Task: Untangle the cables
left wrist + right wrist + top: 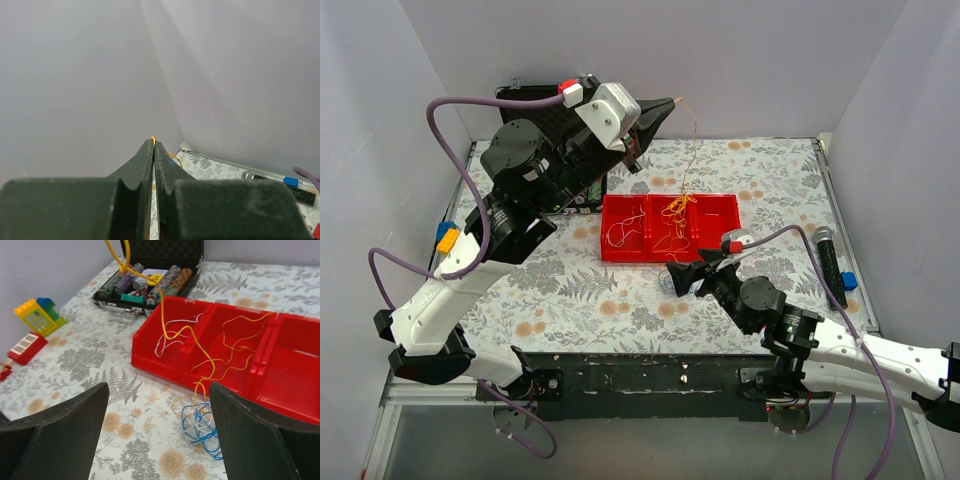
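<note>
The cables are thin wires. A small tangle of blue, white and orange loops (200, 426) lies on the tablecloth just in front of the red tray (160, 360). My right gripper (157, 390) hovers over it, open, with the tangle near the right finger (260, 435). One orange cable (690, 150) rises from the tangle across the tray (640, 255) to my left gripper (667, 106), held high near the back wall. That gripper (153, 143) is shut on the orange cable (153, 138). A white cable (170, 335) and more orange loops (240, 342) lie in the tray.
A black open case of poker chips (150, 280) sits behind the tray under the left arm. Toy blocks (37, 315) and a red block (27, 347) lie at the table's left. A black cylinder (830, 262) and a blue block (848, 282) lie at the right. White walls enclose the table.
</note>
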You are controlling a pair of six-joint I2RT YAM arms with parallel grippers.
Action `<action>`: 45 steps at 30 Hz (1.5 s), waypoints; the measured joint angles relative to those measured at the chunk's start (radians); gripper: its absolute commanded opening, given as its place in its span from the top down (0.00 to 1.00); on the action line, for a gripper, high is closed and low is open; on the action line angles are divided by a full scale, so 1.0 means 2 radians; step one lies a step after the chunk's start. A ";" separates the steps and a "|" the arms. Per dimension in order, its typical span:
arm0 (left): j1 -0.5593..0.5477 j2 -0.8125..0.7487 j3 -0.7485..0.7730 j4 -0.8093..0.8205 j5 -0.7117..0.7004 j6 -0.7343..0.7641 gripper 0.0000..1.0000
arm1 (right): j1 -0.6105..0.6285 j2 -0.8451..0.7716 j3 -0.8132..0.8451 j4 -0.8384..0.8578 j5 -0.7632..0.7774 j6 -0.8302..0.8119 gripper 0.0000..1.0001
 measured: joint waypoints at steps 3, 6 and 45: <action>0.000 0.000 0.000 -0.002 0.007 0.000 1.00 | 0.000 0.035 0.015 0.022 0.021 -0.047 0.12; 0.000 0.000 0.000 -0.004 0.013 0.000 1.00 | 0.000 0.073 0.019 0.051 0.031 -0.085 0.20; 0.000 -0.021 0.043 0.037 0.002 0.035 1.00 | -0.043 0.007 -0.143 0.277 -0.067 -0.136 0.12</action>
